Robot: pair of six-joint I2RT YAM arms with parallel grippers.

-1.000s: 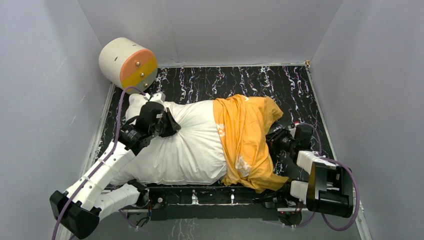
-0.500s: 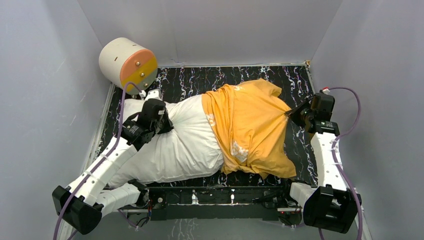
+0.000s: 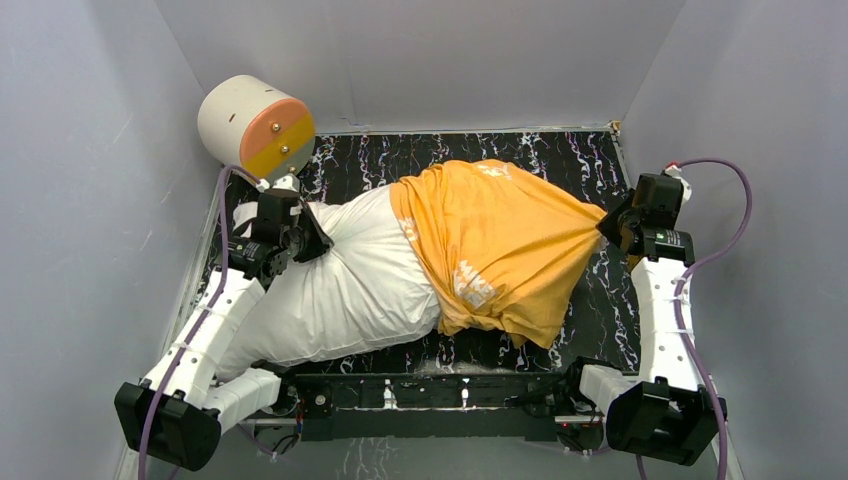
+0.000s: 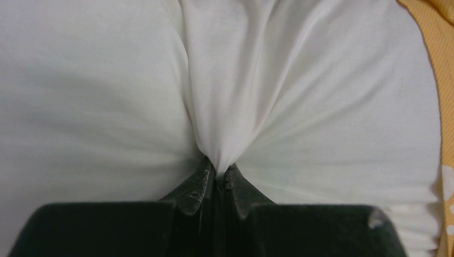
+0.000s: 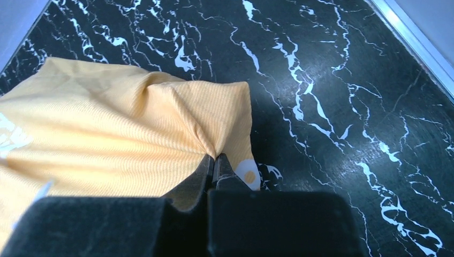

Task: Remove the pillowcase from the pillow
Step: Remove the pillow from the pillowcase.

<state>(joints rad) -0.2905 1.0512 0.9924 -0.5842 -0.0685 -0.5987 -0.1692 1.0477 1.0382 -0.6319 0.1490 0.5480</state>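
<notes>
My left end effector (image 4: 217, 170) is clamped on a thin pinch of the white pillow (image 4: 107, 96) at its left end; my right end effector (image 5: 215, 159) is clamped on only a corner fold of the orange-yellow pillowcase (image 5: 107, 128), above the black marbled tabletop (image 5: 348, 107) near the right wall. The pillowcase is pulled taut and covers the pillow's right half. Risk: either small pinch slips under the pull, or the bunched fabric catches on the plump middle and drags the pillow along.

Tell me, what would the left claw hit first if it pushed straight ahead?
The white pillow: the left claw pinches a fold of it, and the cushion's bulk fills the view ahead. The orange pillowcase lies off to one side.
</notes>
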